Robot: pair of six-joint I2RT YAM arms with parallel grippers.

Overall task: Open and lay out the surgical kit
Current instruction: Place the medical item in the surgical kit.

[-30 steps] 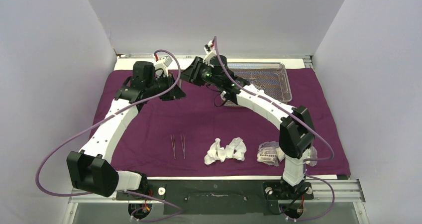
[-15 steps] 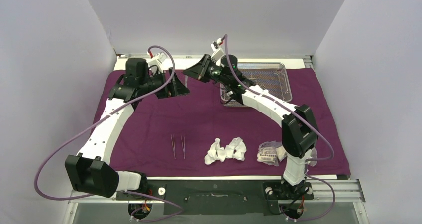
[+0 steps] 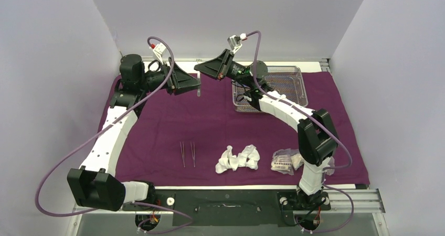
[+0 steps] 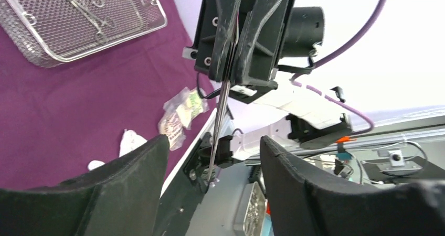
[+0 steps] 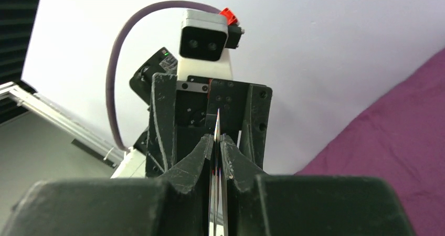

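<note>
Surgical kit cloth wrap [image 3: 157, 126] lies spread flat, with the wire-mesh tray [image 3: 288, 92] on its far right part. More instruments rest inside the tray. Toward you from the tray, along the cloth's near edge, sit the clear packets [image 3: 283, 161]. The gauze wads [image 3: 239, 159] are next to their left, and a pair of tweezers [image 3: 187, 154] lies left of those.

Up in the air, left of the tray, your right claw [image 5: 216, 141] is pinched tight on a slim steel instrument [image 4: 220, 110], gripping it near one end. Your left claw [image 4: 212, 144] stands wide, with a finger on either side of the dangling length and neither touching it.

That is the risk. If you pull the left arm away crookedly, a finger may clip the free end and lever the instrument out of the thin pinch. A quick swing of the right arm could also make it slip, dropping it onto the cloth or off the far edge.

A second ago both claws were lower and closer to the cloth. The left was nearly closed and the right partly open. Since then the grip has passed to the right, and the left arm has risen.
</note>
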